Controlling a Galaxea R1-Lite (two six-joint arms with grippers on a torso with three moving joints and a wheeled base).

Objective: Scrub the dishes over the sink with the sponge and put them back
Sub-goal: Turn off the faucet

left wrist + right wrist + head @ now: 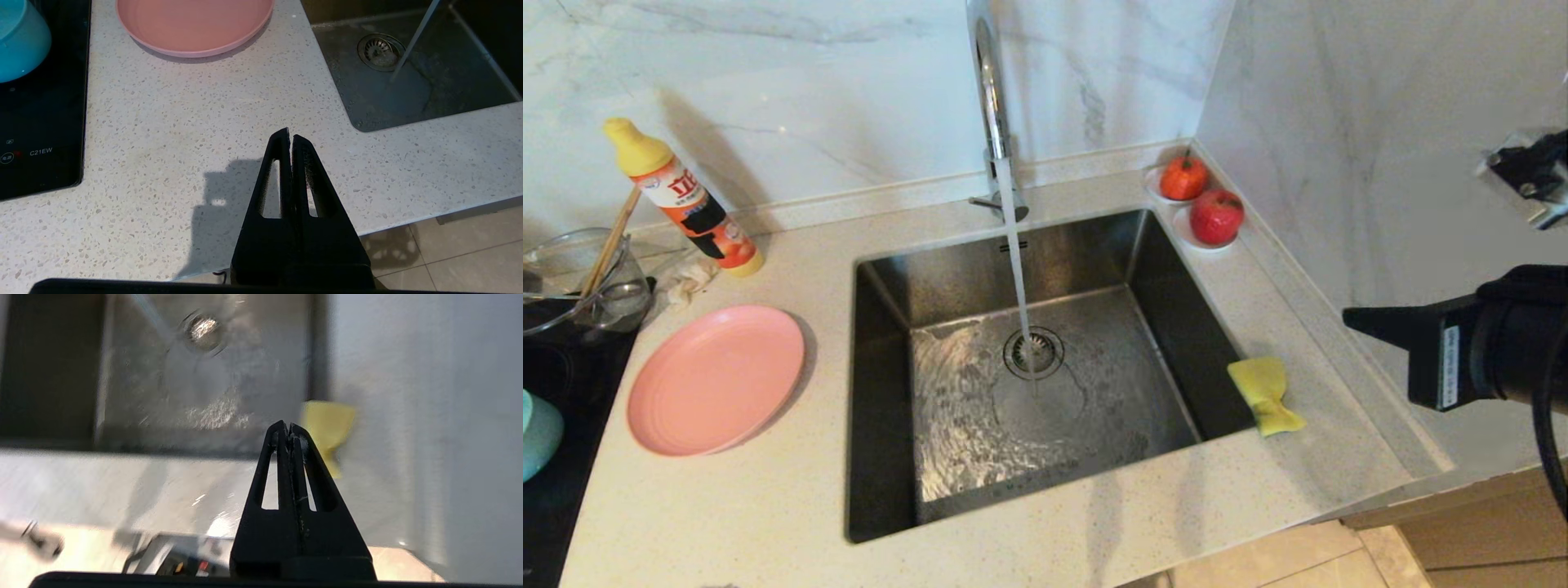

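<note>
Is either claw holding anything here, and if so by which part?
Nothing is held. The right claw is shut and empty above the counter near the sponge; the left claw is shut and empty over the counter.

You are looking at a home kitchen. A square steel sink (1045, 367) sits in a speckled stone counter (768, 506), with water running from a tall chrome tap (992, 98). Marble-look walls (809, 82) meet in the corner. A black induction hob (41, 122) lies beside the counter, a bottle of cleaner (682, 196) leans against the wall, and tiled floor (449, 253) shows below.
</note>
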